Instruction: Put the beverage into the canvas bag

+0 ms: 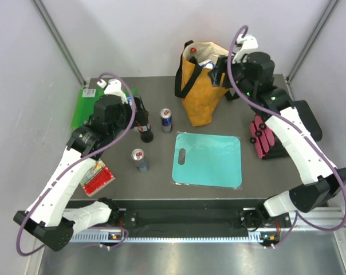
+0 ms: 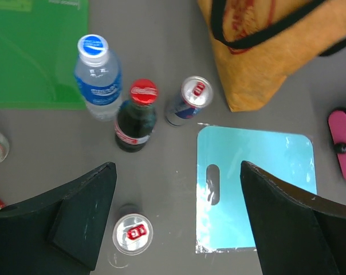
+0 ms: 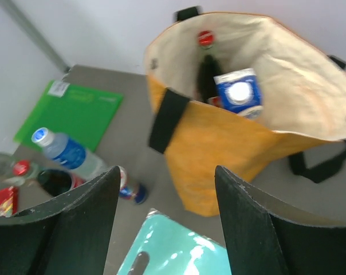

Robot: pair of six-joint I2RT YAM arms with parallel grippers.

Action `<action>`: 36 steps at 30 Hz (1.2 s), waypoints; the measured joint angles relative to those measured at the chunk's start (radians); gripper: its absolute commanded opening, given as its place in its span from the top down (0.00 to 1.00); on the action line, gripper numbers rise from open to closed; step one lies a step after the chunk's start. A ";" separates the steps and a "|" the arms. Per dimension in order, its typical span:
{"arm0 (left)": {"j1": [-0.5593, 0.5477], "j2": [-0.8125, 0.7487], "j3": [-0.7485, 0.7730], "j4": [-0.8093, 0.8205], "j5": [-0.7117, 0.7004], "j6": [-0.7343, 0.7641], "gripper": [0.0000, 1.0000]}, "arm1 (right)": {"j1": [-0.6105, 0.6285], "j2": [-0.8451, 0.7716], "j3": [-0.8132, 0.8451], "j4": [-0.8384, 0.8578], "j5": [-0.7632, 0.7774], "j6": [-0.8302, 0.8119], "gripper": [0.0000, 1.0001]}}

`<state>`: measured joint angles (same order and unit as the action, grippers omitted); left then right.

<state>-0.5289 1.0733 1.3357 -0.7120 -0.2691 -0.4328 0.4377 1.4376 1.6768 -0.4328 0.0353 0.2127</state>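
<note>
The canvas bag (image 1: 203, 91) stands upright at the back of the table, mustard yellow with black handles. Inside it (image 3: 299, 86) I see a dark bottle with a red cap (image 3: 205, 66) and a blue-and-white container (image 3: 238, 91). On the table left of the bag stand beverages: a water bottle (image 2: 97, 77), a cola bottle (image 2: 135, 117), a blue-silver can (image 2: 188, 101) and a silver can (image 2: 132, 233). My left gripper (image 2: 176, 172) hovers open and empty above the table, the silver can near its left finger. My right gripper (image 3: 166, 172) is open and empty beside the bag's mouth.
A teal cutting board (image 1: 208, 159) lies in front of the bag. A green board (image 1: 81, 109) lies at the back left. A red packet (image 1: 97, 177) sits near the left arm. A pink object (image 1: 260, 137) lies to the right of the teal board, under the right arm.
</note>
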 measured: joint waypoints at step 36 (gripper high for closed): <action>0.268 0.113 -0.254 0.356 0.254 0.076 0.20 | 0.343 0.023 -0.063 0.141 0.201 -0.038 0.34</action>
<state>-0.2611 1.1862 1.0817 -0.3565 -0.0154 -0.3573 0.7803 1.4609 1.6142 -0.2920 0.2367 0.1745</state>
